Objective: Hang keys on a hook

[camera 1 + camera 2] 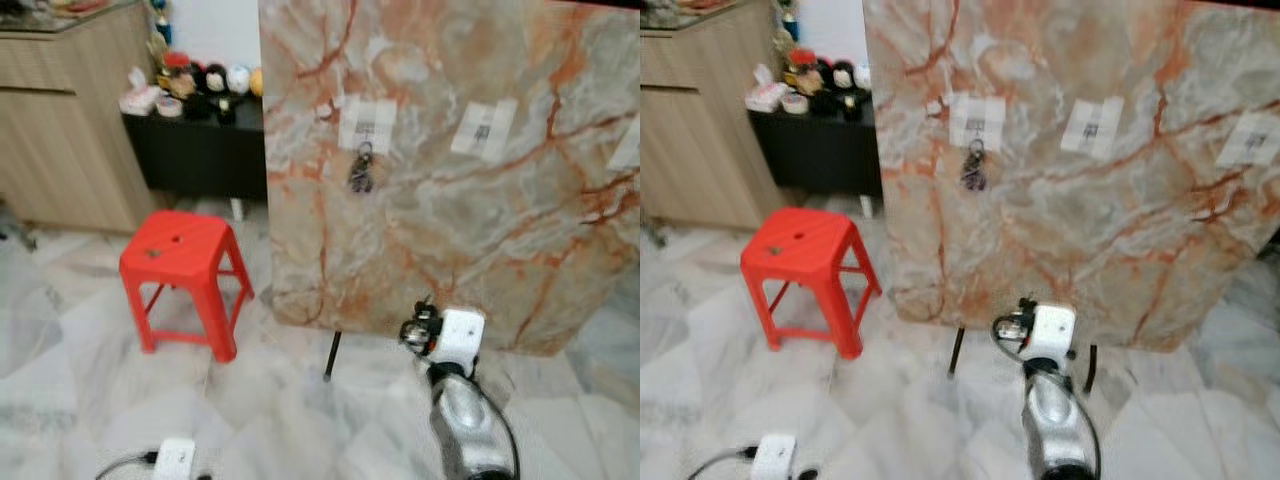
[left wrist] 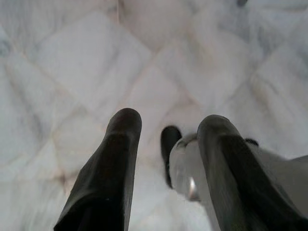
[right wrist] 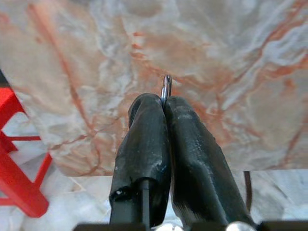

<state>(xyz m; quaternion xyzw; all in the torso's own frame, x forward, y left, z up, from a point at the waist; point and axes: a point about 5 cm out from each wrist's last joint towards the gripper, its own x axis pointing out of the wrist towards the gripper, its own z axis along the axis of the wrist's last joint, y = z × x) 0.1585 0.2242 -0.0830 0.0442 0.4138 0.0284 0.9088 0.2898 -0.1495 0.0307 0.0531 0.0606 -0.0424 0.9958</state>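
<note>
Marble tiles run under an upright marble-patterned board (image 1: 450,170) that stands on thin dark legs and takes up most of the head views. At 6 o'clock the right gripper (image 3: 166,103) points at the board's lower part, fingers pressed together on a thin metal ring (image 3: 166,89) whose arc pokes out past the tips, probably the key ring, pinched at its edge so the loop stays free to slip over a hook; the keys themselves are hidden. Up at 11 o'clock a bunch of keys (image 1: 361,170) already dangles against the board, just under a white paper tag (image 1: 366,124), so a hook likely sits there, too small to make out. Another tag (image 1: 484,128) lies toward 1 o'clock, maybe marking a second hook. The held ring is well below both, so a lift and reach remain. The left gripper (image 2: 168,125) hangs idle over the floor, fingers spread. At 9 o'clock stands a red stool (image 1: 185,278), with a dark shelf (image 1: 195,150) beyond it.
</note>
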